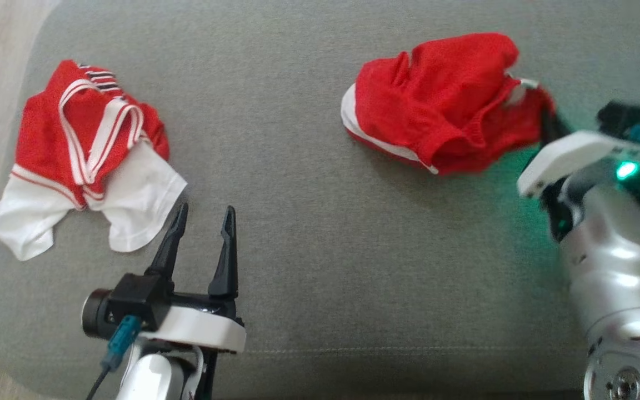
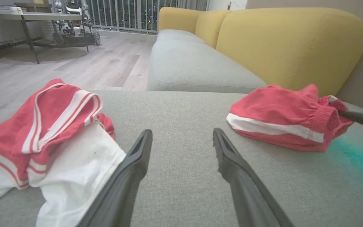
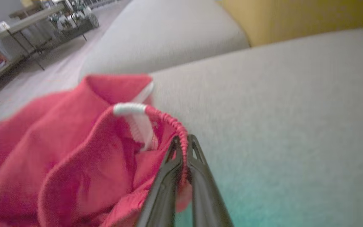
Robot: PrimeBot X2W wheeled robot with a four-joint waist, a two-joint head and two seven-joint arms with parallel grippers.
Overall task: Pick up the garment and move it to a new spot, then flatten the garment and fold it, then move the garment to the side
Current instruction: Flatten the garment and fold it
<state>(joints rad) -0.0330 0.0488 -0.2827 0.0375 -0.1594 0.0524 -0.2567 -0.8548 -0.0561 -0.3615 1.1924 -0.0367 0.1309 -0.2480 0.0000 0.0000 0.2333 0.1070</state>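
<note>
Right gripper is pinched tight on the stretchy waistband of the red shorts, right at its tips. The rest of the shorts sits in a lumpy pile on the grey cushion, just past the tips & off toward the left gripper's side. Left gripper has its fingers wide apart w/ nothing in them. A red and white top lies just beside it on its outer side; can't tell if they touch.

What could go wrong, I think: the grip is only on a thin bit of the band edge, so a quick pull up could make it slip out. It also looks like just 1 layer is caught, so the shorts may open like a bag & hang twisted, which makes them hard to lay flat. Pulling low could drag the pile, not lift it.

The shorts' long way runs from the right gripper's tips across toward the left gripper. The waist end is at the tips, and the white stripe edge points away, at the far end
</note>
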